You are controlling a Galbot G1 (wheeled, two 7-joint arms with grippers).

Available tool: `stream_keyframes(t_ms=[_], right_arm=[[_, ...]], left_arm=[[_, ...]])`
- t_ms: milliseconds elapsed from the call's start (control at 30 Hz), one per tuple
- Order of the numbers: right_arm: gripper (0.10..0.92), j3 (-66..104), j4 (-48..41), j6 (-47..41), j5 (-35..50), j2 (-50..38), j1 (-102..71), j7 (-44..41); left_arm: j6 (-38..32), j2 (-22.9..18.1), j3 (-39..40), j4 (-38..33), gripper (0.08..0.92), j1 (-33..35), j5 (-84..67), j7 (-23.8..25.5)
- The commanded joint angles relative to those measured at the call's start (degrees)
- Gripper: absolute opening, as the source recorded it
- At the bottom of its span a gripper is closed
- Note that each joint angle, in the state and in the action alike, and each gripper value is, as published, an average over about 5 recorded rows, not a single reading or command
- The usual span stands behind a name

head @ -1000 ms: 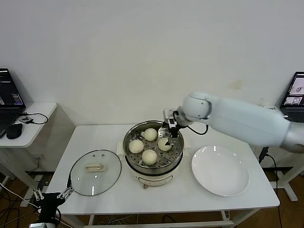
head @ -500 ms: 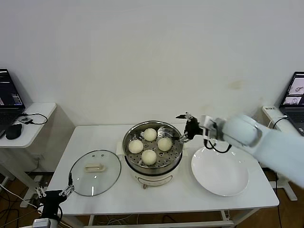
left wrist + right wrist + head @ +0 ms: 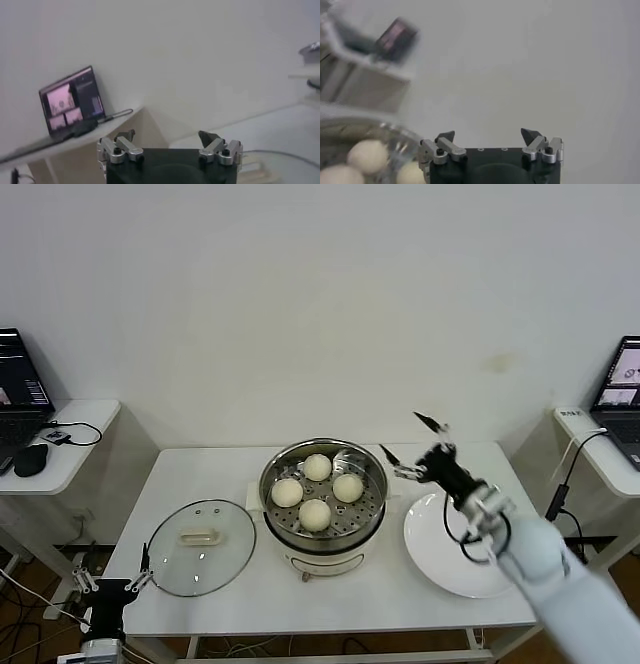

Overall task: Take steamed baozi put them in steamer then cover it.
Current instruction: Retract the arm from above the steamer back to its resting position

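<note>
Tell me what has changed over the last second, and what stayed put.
The right tool has pulled back from over the steamer toward the robot's right and now hangs open and empty over the plate. Nothing was gripped or released. All four buns stay in the steamer, the lid stays on the table, and the left tool waits open above the table's left edge.

Four baozi (image 3: 317,491), one steamer (image 3: 322,529), one cover (image 3: 200,534), one plate (image 3: 455,569), one table (image 3: 330,594).
</note>
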Motion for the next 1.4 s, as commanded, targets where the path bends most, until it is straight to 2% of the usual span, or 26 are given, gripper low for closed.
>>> stream_keyframes(t_ms=[33, 167, 333, 733, 1400], right_arm=[[0.823, 29.81, 1.45, 14.17, -6.13, 23.18, -31.93, 4.64], [0.823, 31.99, 1.6, 14.42, -5.39, 24.38, -33.11, 4.77], [0.823, 33.47, 1.54, 14.44, -4.88, 25.28, -33.49, 4.69], [0.823, 32.76, 0.84, 13.92, -5.08, 26.62, -33.25, 4.53], [0.823, 32.03, 0.84, 14.52, -5.94, 27.76, -35.15, 4.22]], left_arm=[[-3.15, 3.62, -0.75, 13.48, 0.823, -6.18, 46.46, -3.64], [-2.93, 5.48, 0.71, 14.58, 0.823, -7.2, 56.03, -2.88], [-2.75, 5.43, 3.57, 13.55, 0.823, -7.02, 59.07, -0.98], [-2.26, 5.01, 6.88, 15.05, 0.823, -12.54, 57.88, 3.31], [-1.99, 4.5, 10.88, 25.77, 0.823, -24.11, 56.99, 4.9]])
